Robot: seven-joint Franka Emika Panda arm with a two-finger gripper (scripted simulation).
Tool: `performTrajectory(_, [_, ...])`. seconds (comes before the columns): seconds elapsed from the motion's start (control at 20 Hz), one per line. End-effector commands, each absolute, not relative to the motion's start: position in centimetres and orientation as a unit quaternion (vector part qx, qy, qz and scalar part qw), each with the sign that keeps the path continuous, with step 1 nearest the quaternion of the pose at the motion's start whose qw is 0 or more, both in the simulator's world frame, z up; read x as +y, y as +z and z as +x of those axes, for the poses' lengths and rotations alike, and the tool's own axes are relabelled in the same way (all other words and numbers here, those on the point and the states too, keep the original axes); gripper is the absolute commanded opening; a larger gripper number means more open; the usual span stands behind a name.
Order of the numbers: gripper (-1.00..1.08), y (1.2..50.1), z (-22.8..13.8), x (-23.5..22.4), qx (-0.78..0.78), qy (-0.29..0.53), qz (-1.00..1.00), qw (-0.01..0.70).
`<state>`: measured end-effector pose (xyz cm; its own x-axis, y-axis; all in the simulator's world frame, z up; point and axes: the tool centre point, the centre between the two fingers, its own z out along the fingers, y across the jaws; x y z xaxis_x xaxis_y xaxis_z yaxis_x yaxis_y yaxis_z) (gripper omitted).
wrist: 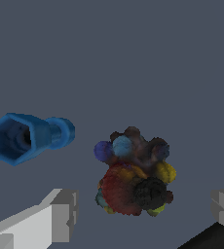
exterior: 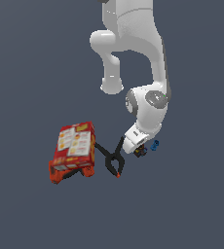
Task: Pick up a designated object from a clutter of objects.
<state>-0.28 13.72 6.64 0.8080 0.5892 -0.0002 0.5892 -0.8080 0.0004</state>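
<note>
Grey fingertips [wrist: 60, 214] of the gripper [wrist: 143, 214] are seen closest to the wrist camera, one on either side of the dark flecked object [wrist: 133, 177]. The jaws are spread wide, with clear space left between each pad and the lumpy object; nothing is held. Red, yellow, blue and black patches are shown on its surface. Just beside it, but apart from it, the blue piece [wrist: 28, 136] is seen lying on the grey bench [wrist: 133, 58], its hollow six-sided end turned toward the camera.

No bench edges or corners are shown in either view, so places cannot be tied to them. In the exterior view, the gripper [exterior: 140, 151] is lowered over the dark object [exterior: 141, 151], with the blue piece [exterior: 155, 145] at the exterior view's right. Toward the exterior view's left, the black spring clamp [exterior: 113, 159] is spread beside the red printed carton [exterior: 75, 146], under which the orange item [exterior: 65, 172] is partly hidden.
</note>
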Motion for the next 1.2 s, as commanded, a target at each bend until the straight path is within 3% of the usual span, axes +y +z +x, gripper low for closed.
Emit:
performTrajectory(0.0, [1.0, 5.4, -0.4, 13.7, 0.31, 0.0, 0.951, 0.0])
performTrajectory(0.45, [1.0, 3.0, -0.3, 13.8, 0.311, 0.0, 0.95, 0.0])
performTrajectory(0.5, [-1.0, 3.0, -0.3, 13.8, 0.311, 0.0, 0.95, 0.0])
performTrajectory(1.15, [-1.0, 3.7, 0.0, 13.7, 0.311, 0.004, 0.95, 0.0])
